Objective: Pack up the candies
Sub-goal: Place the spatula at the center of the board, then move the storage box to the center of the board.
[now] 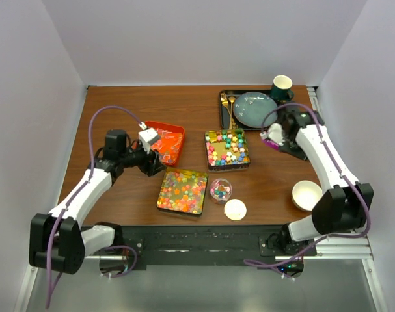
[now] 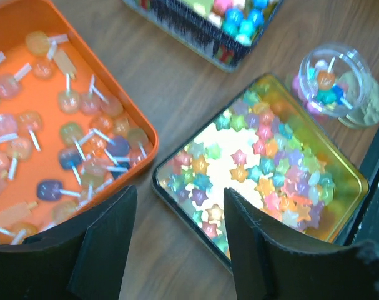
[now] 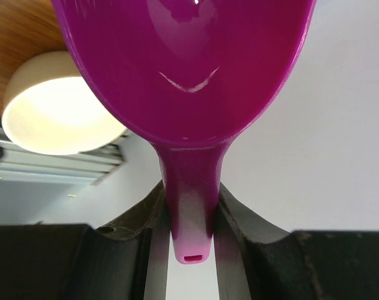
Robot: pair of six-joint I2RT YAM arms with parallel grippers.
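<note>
Entry: packing barely begun, by my reading.

**Progress**
- The small clear jar stands open at the near edge of the table. It holds only a shallow layer of mixed colours.
- Its white lid lies just beside it, not yet fitted.
- Left to do, as I judge it: scoop more sweets in, then close the jar.

**Containers**
- The gold tin holds the candies, translucent stars in pink, blue, green and orange, one layer deep. Its shiny floor shows through a gap near the middle.
- The dark tin, behind it, is only partly filled with bright sweets.
- The orange tray, to the left, has small lollipops on white sticks scattered over its floor.
- The cream bowl, on the right, looks empty.
- At the far edge a black tray carries a plate, cutlery and a green cup.

**Grippers**
- The left gripper hangs above the gap between the orange tray and the gold tin. Its fingers are partly open and hold nothing.
- The right gripper is well off to the right, near the black tray. Its fingers are clamped on the handle of a purple scoop.
- I see no candy on the side of the scoop that faces the wrist camera.
</note>
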